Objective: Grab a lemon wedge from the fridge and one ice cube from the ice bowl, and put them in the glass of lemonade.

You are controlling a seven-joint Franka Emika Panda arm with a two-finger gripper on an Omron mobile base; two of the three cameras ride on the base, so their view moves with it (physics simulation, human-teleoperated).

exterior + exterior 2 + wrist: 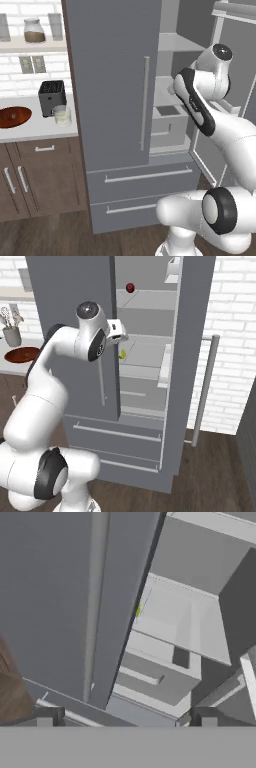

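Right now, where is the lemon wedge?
The lemon wedge lies on a middle shelf inside the open fridge, just past the closed left door's edge in the right base view.

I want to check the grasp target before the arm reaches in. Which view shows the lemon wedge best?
The right base view: the lemon wedge sits on a fridge shelf, just right of the closed door's edge. The hand view gives a yellow sliver behind that edge. In the left base view, I cannot make it out.

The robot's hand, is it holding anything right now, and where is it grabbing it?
No, nothing. The gripper is open, its fingertips apart and empty, before the open fridge. The lemon wedge sits on a shelf inside.
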